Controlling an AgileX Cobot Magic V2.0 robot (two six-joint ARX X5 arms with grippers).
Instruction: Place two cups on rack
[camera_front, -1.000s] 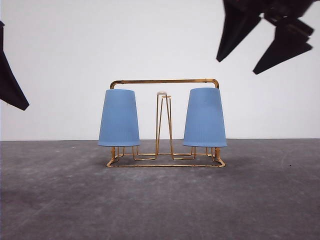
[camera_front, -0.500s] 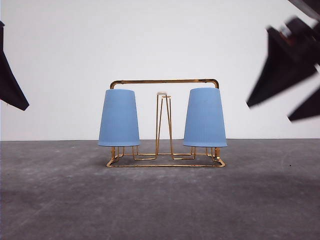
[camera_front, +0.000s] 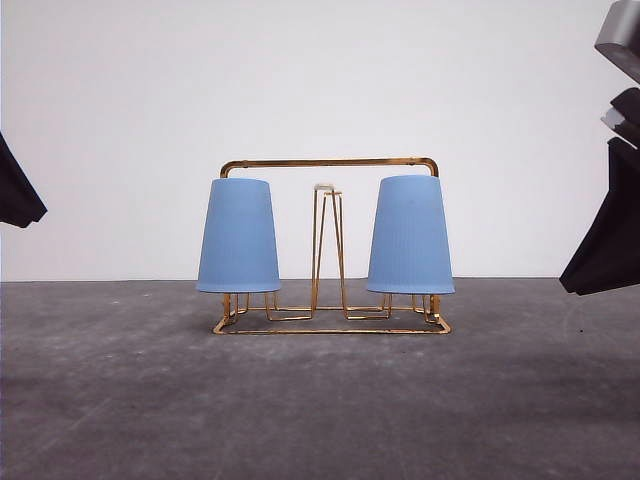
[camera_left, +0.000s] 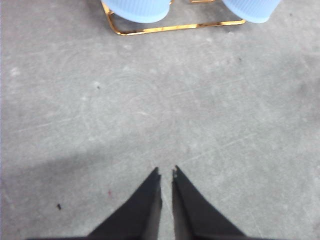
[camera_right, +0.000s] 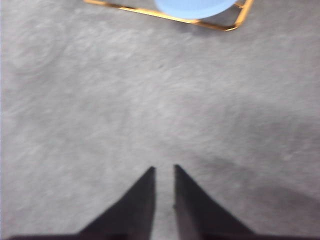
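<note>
Now | two ribbed blue cups (camera_front: 238, 236) inverted | gold wire rack (camera_front: 330, 165)

In the front view, the left claw (camera_front: 18, 195) and right claw (camera_front: 606, 240) are dark shapes cut off by the side edges, but their tips are in sight. Each blue cup (camera_front: 238, 237) hides the prongs beneath it on the gold rack (camera_front: 330, 162). In the left wrist view the rack's base (camera_left: 170, 27) and both cup rims (camera_left: 136, 11) are cut off at the edge, and the right wrist view is blurred, with one cup (camera_right: 196, 7) cropped.
</note>
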